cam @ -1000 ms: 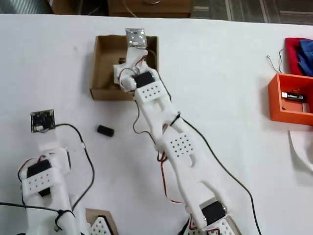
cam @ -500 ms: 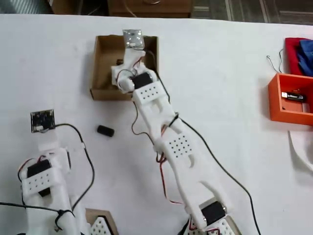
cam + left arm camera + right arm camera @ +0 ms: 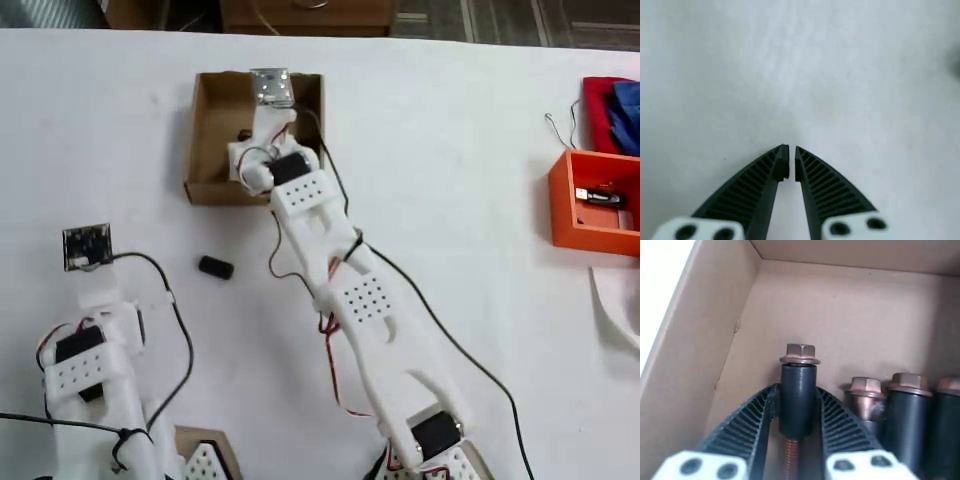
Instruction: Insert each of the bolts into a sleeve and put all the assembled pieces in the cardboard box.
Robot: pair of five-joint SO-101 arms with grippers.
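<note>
My right gripper (image 3: 797,407) is inside the cardboard box (image 3: 725,340), shut on an assembled piece (image 3: 797,395): a copper bolt in a black sleeve. Beside it in the box lie three more assembled pieces (image 3: 910,405). From above, the right arm (image 3: 300,190) stretches over the cardboard box (image 3: 215,110). One loose black sleeve (image 3: 215,267) lies on the table in front of the box. My left gripper (image 3: 789,162) hangs shut over bare white table, near the left front, where the left arm (image 3: 85,350) stands.
An orange bin (image 3: 595,205) holding a small dark item sits at the right edge, with red and blue cloth (image 3: 612,110) behind it. Wires run along both arms. The white table (image 3: 450,150) spreads between box and bin.
The right arm has drawn back slightly toward the front left, still over the box, carrying the assembled piece with it. The left arm has stayed still.
</note>
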